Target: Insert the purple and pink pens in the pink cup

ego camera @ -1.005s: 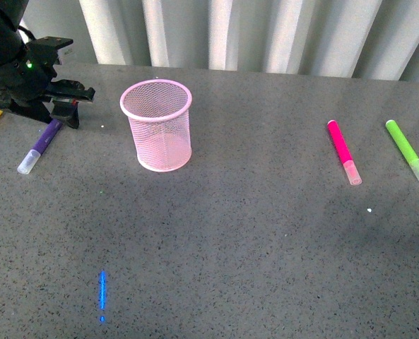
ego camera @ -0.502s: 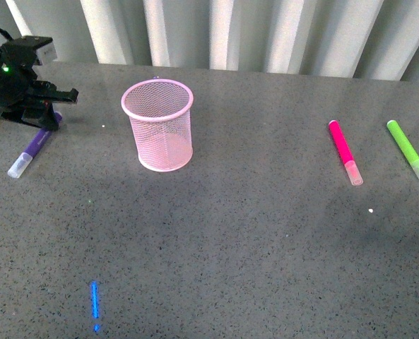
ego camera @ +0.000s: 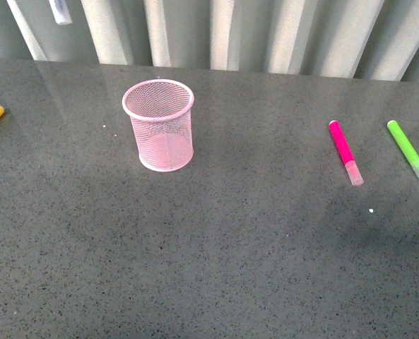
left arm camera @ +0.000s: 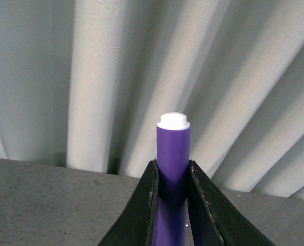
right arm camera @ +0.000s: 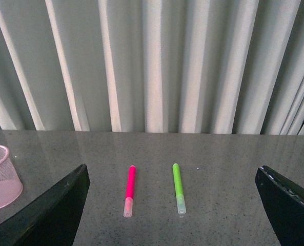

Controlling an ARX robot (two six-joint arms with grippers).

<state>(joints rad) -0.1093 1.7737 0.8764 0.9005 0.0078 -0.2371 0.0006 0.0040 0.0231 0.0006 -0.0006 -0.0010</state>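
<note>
Cup [ego camera: 158,126] stands upright on table [ego camera: 216,254]. Left gripper [left arm camera: 172,164] clamps purple pen [left arm camera: 173,146] upright, high at cup's 11 o'clock. Pink pen [ego camera: 345,152] lies at cup's 3 o'clock, green marker [ego camera: 409,151] beside it. Right gripper [right arm camera: 172,171] gapes wide, empty.

Purple pen [left arm camera: 173,143]: dark purple barrel with white end plug, clamped between the black jaws of the left gripper [left arm camera: 173,163]; raised off the table [ego camera: 230,247], with only the pale cap end [ego camera: 59,10] showing high at far left in the front view. Pink pen [ego camera: 345,150]: bright magenta barrel, translucent pale cap; lies flat on the table at right, cap towards the near edge, well apart from the cup. Pink cup [ego camera: 160,134]: pale pink wire mesh, round, slightly tapered, solid rim; stands upright left of centre, mouth open upward.
</note>
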